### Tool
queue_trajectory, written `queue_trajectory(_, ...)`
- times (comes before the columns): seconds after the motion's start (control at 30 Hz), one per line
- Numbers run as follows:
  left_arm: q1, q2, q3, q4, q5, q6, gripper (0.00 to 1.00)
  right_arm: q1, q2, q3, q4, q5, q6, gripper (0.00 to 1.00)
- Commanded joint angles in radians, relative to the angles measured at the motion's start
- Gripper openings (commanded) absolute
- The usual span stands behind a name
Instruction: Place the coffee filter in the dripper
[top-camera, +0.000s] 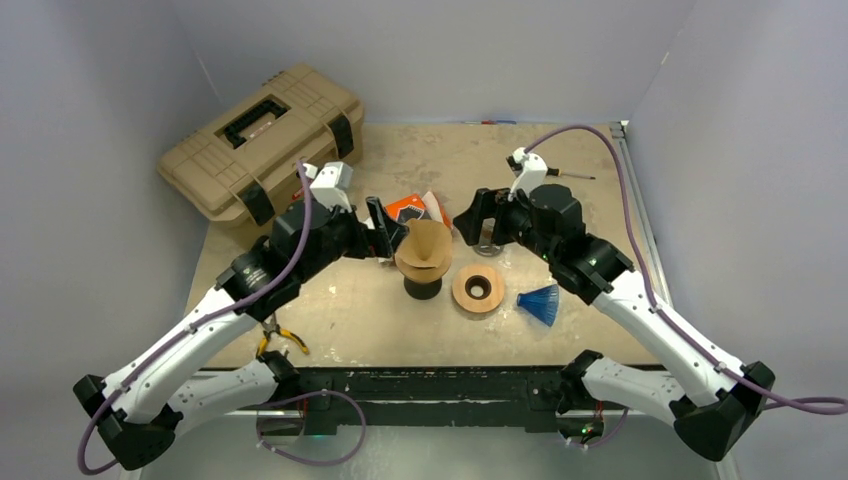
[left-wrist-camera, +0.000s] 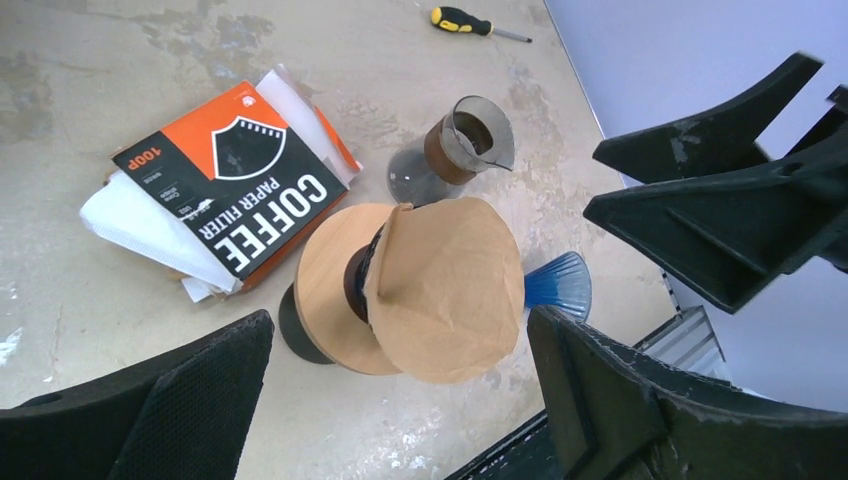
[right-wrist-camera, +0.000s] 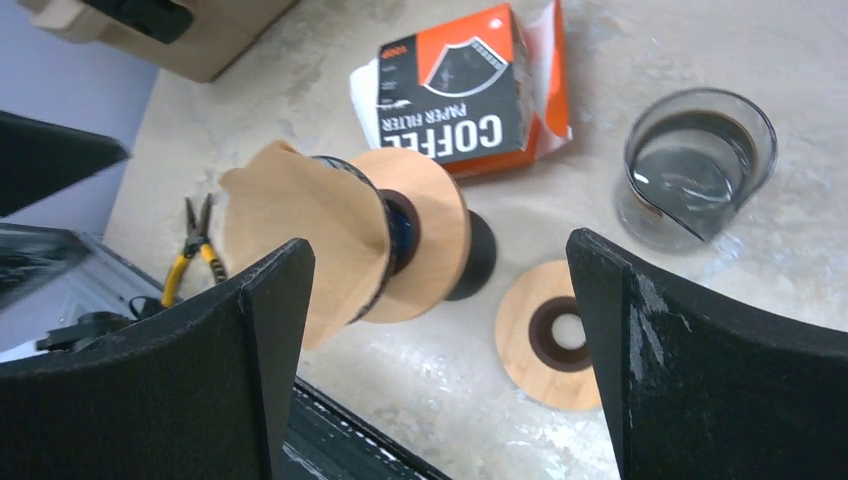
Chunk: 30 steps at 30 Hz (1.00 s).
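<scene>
The dripper (top-camera: 422, 278) stands mid-table: black base, round wooden collar (left-wrist-camera: 325, 285), dark cone. The brown paper coffee filter (top-camera: 424, 246) rests in its top, leaning to one side; it also shows in the left wrist view (left-wrist-camera: 450, 290) and the right wrist view (right-wrist-camera: 300, 230). My left gripper (top-camera: 385, 232) is open and empty, just left of the filter, and its fingers straddle the filter in its own view (left-wrist-camera: 400, 330). My right gripper (top-camera: 470, 222) is open and empty, behind and right of the dripper (right-wrist-camera: 430, 235), not touching it.
An orange-black coffee filter pack (top-camera: 412, 208) lies behind the dripper. A glass carafe (right-wrist-camera: 695, 165) stands by the right gripper. A loose wooden ring (top-camera: 478, 288) and blue ribbed cone (top-camera: 541, 303) lie right of the dripper. Tan toolbox (top-camera: 262, 140) back left, pliers (top-camera: 280, 338) front left, screwdriver (top-camera: 570, 174) back right.
</scene>
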Motion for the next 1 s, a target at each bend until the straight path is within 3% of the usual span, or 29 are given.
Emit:
queue_trajectory(0.0, -0.002, -0.076, -0.031, 0.048, -0.067, 0.004, 0.99, -0.007, -0.04, -0.053, -0.041, 0.12, 0.026, 0.98)
queue_trajectory(0.3, -0.002, -0.17, -0.078, -0.023, -0.169, 0.022, 0.99, -0.008, -0.03, -0.212, -0.088, 0.109, 0.107, 0.99)
queue_trajectory(0.63, -0.001, -0.151, -0.093, -0.122, -0.248, 0.065, 0.99, -0.008, 0.01, -0.33, -0.065, 0.007, 0.245, 0.99)
queue_trajectory(0.97, -0.002, -0.12, -0.102, -0.167, -0.308, 0.116, 0.99, -0.007, 0.083, -0.335, -0.169, 0.246, 0.385, 0.96)
